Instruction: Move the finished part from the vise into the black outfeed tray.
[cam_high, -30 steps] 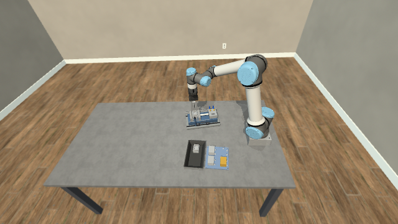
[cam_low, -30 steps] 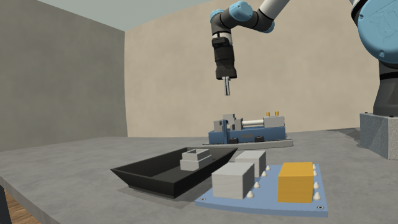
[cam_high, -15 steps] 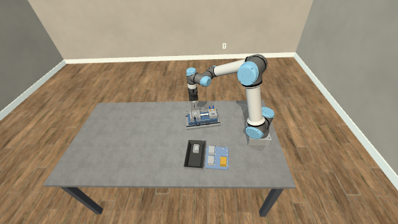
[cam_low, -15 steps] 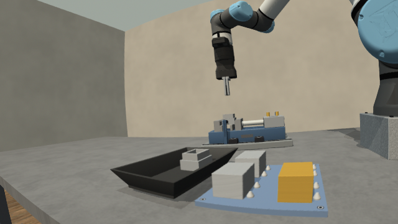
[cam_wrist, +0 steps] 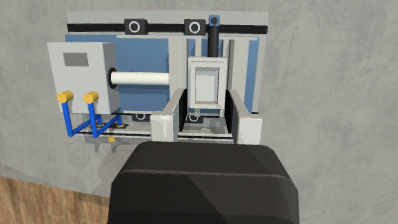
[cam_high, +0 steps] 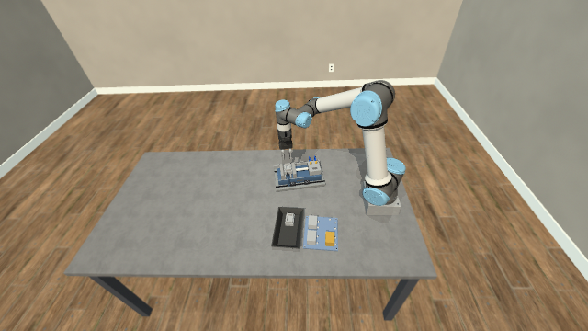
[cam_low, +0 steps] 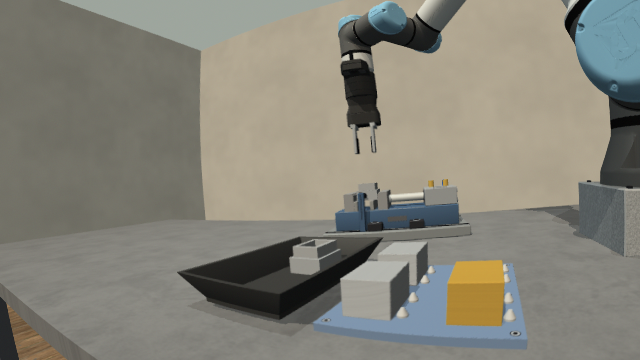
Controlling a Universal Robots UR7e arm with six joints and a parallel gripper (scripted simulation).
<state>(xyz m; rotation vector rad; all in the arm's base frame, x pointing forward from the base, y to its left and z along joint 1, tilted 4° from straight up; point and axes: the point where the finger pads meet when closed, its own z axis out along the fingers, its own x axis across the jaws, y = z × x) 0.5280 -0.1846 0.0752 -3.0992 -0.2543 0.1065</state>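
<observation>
The finished part [cam_wrist: 206,83], a grey block with a pocket on top, sits in the blue vise [cam_wrist: 165,82]; it also shows in the top view [cam_high: 289,169] and in the exterior view [cam_low: 370,192]. My gripper [cam_low: 364,145] hangs well above the vise, straight over the part, with its fingers apart and nothing between them. It also shows in the wrist view [cam_wrist: 206,120] and in the top view [cam_high: 286,153]. The black outfeed tray [cam_low: 280,277] [cam_high: 288,227] holds one pocketed block [cam_low: 314,255] at its far end.
A blue fixture plate [cam_low: 430,305] beside the tray carries two grey blocks [cam_low: 374,289] and an orange block [cam_low: 475,291]. The arm's base pedestal [cam_low: 610,215] stands at the right. The vise has an actuator with a white rod [cam_wrist: 137,78] and blue hoses.
</observation>
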